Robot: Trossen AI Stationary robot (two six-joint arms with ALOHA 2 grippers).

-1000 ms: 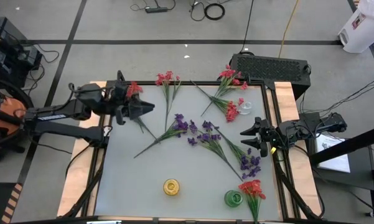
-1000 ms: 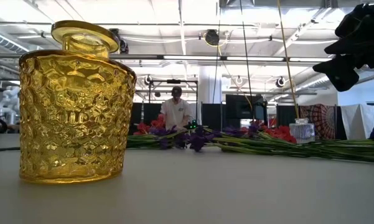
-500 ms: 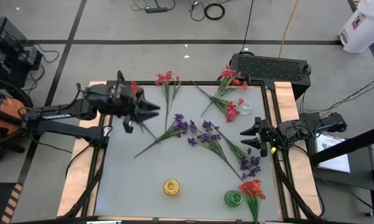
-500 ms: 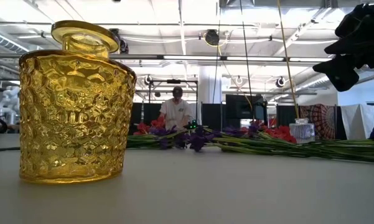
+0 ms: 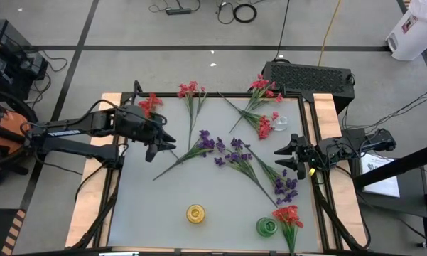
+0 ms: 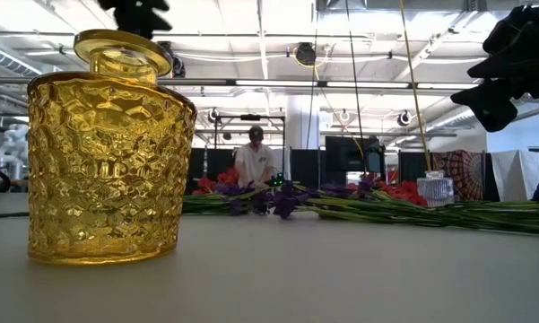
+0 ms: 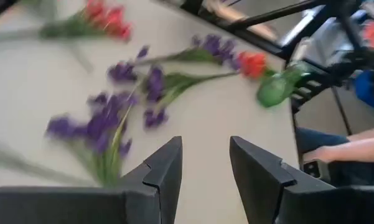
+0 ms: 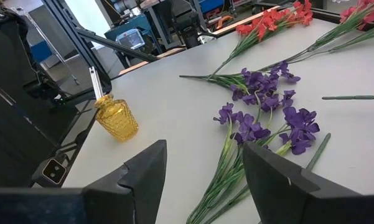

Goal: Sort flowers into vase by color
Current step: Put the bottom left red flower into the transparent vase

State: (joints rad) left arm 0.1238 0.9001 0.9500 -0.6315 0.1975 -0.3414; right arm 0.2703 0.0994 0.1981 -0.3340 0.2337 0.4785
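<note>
Two vases sit nearest me: yellow vase (image 5: 195,213), still empty, and green vase (image 5: 266,227) with a red sprig (image 5: 289,215) beside it. Mid-surface, purple flowers (image 5: 231,152) lie loose. Right end effector (image 5: 286,157) waits at the surface's right edge, jaws apart, empty. Left end effector (image 5: 165,140) has swung from the far-left corner toward the purple stems; jaws apart, nothing held. Red flowers (image 5: 190,89) remain along the far edge. I judge a purple pick is next; sorting barely begun.
</note>
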